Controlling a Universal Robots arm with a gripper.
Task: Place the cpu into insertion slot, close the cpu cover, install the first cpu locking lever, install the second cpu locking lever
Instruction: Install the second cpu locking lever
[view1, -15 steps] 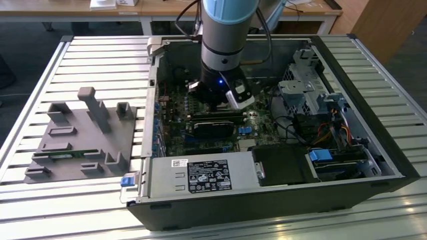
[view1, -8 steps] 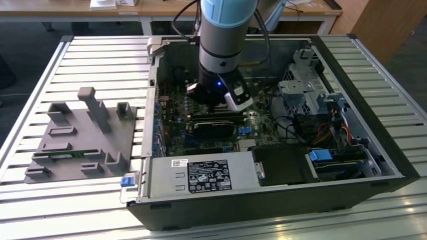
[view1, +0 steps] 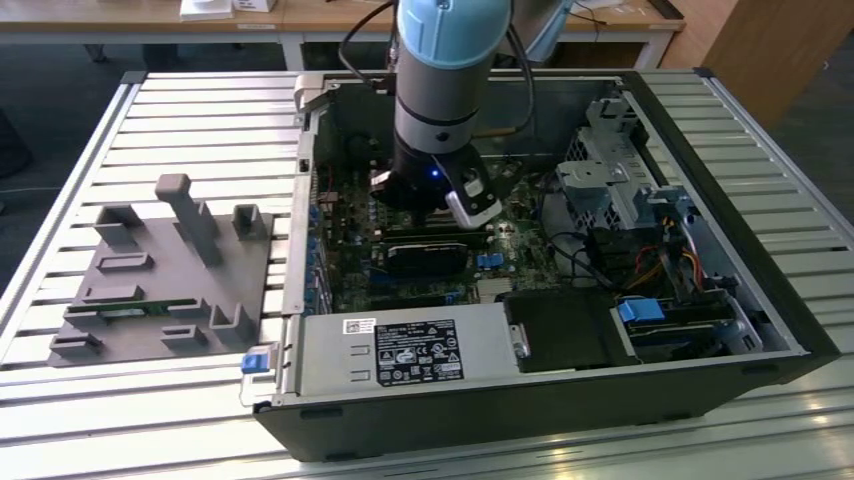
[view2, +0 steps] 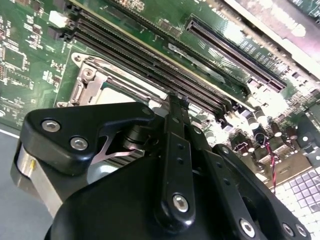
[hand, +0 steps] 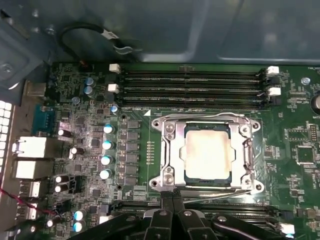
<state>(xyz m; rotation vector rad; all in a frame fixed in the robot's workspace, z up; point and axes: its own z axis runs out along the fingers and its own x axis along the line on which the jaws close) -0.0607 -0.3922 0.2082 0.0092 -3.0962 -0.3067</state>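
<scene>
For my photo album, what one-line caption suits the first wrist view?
The cpu sits in its socket under the closed cpu cover, gripper poised at the socket's edge.

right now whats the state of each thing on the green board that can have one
small square cpu with dull grey metal top: seated in the socket
thin silvery cpu cover frame: closed flat around the cpu
black gripper: fingers shut together, at the socket's edge
long black memory slots: one holds a memory module, the others empty

A slatted pale metal worktop (view1: 200, 110) fills the exterior view, catching bright, uneven light. Beyond its far edge stands a wooden table (view1: 334, 18) with white legs, over a dark floor (view1: 54, 100). To the table's right in that view rises a brown wooden cabinet (view1: 767, 50).
</scene>
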